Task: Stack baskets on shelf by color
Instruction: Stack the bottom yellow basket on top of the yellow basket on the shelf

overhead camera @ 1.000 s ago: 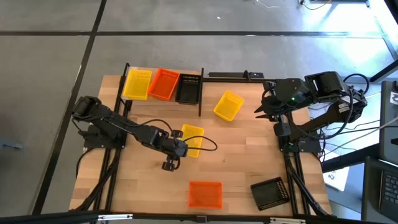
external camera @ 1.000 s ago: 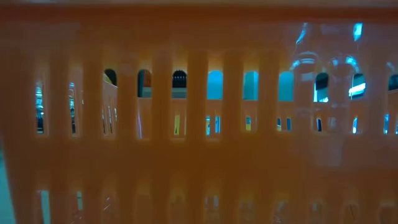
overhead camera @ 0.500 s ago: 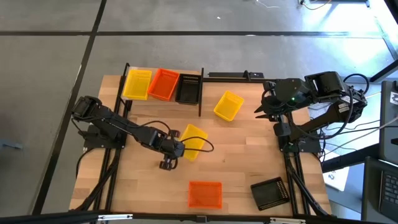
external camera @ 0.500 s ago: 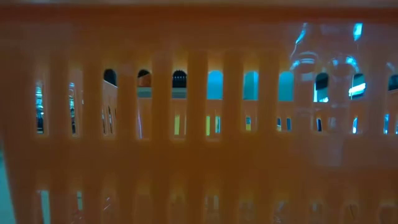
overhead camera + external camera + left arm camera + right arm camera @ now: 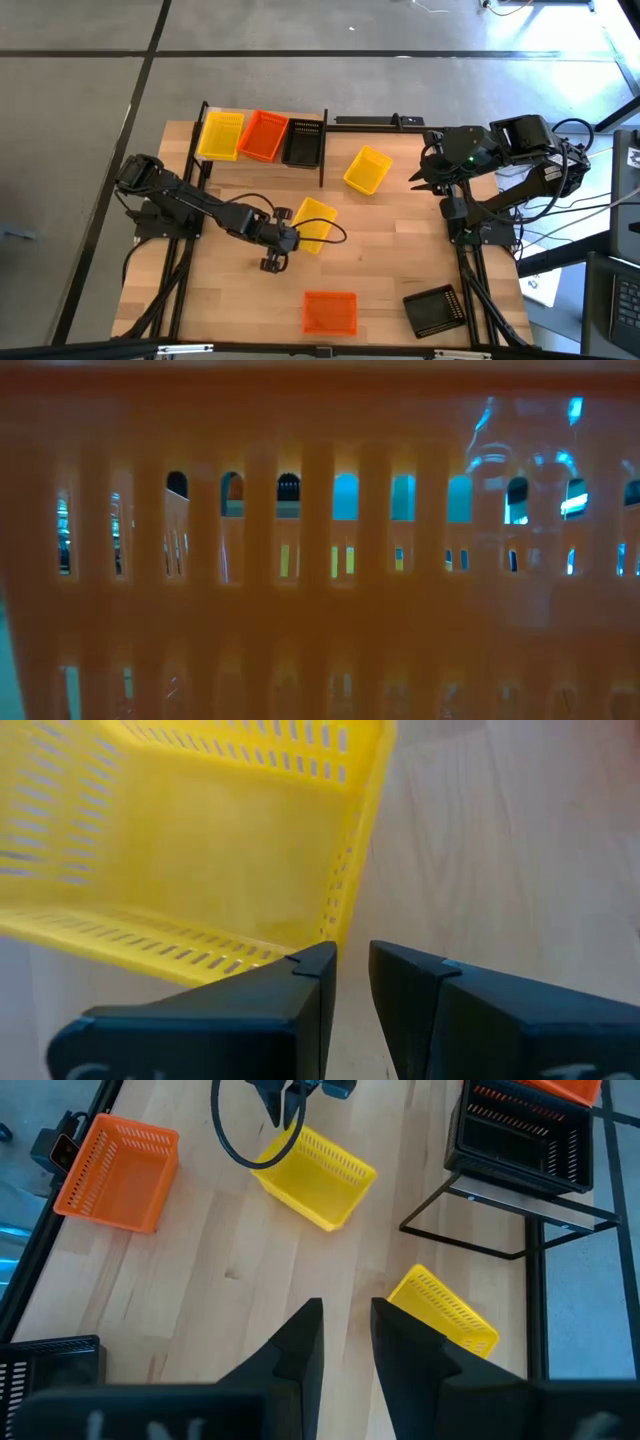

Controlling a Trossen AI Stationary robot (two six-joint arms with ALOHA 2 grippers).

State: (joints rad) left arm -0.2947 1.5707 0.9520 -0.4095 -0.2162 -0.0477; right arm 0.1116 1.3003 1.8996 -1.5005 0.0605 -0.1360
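Observation:
A yellow basket (image 5: 314, 224) sits flat near the table's middle, and my left gripper (image 5: 289, 238) is part open at its left edge; the left wrist view shows that basket (image 5: 200, 830) just beyond the fingertips (image 5: 350, 955). The shelf (image 5: 322, 150) at the far left holds a yellow (image 5: 220, 135), an orange (image 5: 263, 135) and a black basket (image 5: 303, 143). Loose on the wood lie another yellow basket (image 5: 368, 170), an orange one (image 5: 330, 312) and a black one (image 5: 435, 310). My right gripper (image 5: 416, 178) waits open at the far right. My left gripper touches the yellow basket at a corner of its rim (image 5: 322, 942), where the wall meets one fingertip (image 5: 312, 960). The fingers come steeply down from the table's left. That finger hides the exact place of contact. The basket (image 5: 320, 1170) sits flat on the table.
An orange basket wall (image 5: 320, 610) stands right against the low camera and blocks nearly all of that view. Black frame rails run along both table sides (image 5: 180, 290). Bare wood (image 5: 390, 250) lies between the yellow basket by my left gripper and the right arm's base.
The yellow basket at my left gripper has turned a little clockwise: its far end has swung toward the table's right, while the end at the gripper has stayed put. The gripper itself has barely shifted.

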